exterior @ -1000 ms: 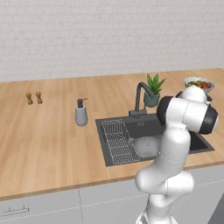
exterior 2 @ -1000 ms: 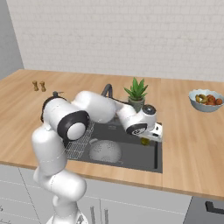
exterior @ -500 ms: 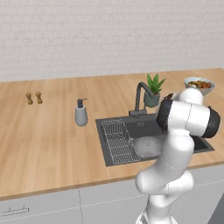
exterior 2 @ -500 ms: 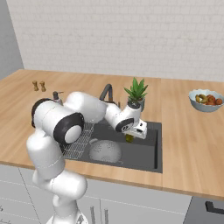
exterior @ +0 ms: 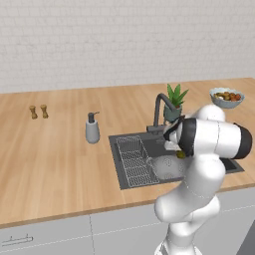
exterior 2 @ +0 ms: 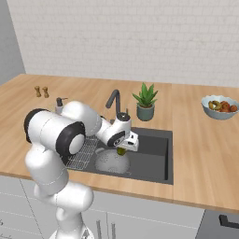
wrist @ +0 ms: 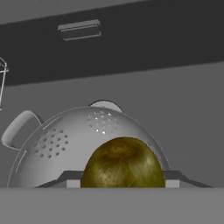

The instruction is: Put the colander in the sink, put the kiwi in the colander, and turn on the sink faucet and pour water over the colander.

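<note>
**Kiwi held over the colander in the sink**

The gripper (exterior 2: 122, 148) hangs low over the sink (exterior 2: 158, 151), and between its fingers sits the kiwi (exterior 2: 121, 151), olive-brown and clamped on both sides. From the hand's own camera the kiwi (wrist: 123, 163) bulks large in front, and right beyond it is the colander (wrist: 78, 140), pale grey, perforated, with its small handle off to one side. From the right, the colander (exterior 2: 112, 162) rests on the sink floor, directly under the fruit; the kiwi is above it, not yet inside it. Beside the colander, at the left end of the basin, lies the wire rack (exterior 2: 83, 154).

From the left, the arm's big white elbow covers much of the sink (exterior: 119, 159), but the kiwi (exterior: 180, 155) peeps out just under the wrist, with the colander (exterior: 167, 168) below it. The faucet (exterior: 162, 107) arches up behind the basin, with a potted plant (exterior: 174, 102) close beside it. Well off along the counter stand a soap bottle (exterior: 92, 128) and a fruit bowl (exterior: 226, 97).
</note>
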Motion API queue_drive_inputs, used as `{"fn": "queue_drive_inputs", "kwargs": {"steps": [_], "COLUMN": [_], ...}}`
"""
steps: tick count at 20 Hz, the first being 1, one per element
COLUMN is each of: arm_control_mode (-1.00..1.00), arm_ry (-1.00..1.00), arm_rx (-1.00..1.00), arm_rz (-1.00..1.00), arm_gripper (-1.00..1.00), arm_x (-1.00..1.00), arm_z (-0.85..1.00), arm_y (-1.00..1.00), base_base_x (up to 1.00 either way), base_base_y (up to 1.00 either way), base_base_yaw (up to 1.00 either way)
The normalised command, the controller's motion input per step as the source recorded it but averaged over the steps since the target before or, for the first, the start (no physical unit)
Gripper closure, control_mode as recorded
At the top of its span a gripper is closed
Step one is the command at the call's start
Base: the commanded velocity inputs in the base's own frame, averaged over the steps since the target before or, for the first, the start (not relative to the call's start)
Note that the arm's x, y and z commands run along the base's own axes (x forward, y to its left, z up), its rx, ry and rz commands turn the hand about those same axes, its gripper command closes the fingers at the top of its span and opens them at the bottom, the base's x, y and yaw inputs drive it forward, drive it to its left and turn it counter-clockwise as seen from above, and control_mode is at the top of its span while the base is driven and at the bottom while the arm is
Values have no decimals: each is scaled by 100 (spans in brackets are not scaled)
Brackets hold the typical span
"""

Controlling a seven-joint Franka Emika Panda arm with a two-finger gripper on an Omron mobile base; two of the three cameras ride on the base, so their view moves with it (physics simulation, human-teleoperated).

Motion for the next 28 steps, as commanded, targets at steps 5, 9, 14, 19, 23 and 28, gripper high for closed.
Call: {"fn": "queue_drive_inputs", "kwargs": {"steps": [5,9,14,19,23,28], "arm_control_mode": [-100,-100,-100,-100,-100,-100], "arm_ry": [1,8,3,0,0,0], "arm_rx": [0,0,0,0,0,0], "arm_rz": [5,6,3,3,2,0], "arm_gripper": [100,100,100,100,100,100], "arm_x": [0,0,0,0,0,9], "arm_z": [-15,-48,-54,-45,-43,-17], "arm_y": [18,1,18,21,6,0], "base_base_x": [0,0,0,0,0,0], "base_base_y": [0,0,0,0,0,0], "base_base_yaw": [0,0,0,0,0,0]}}
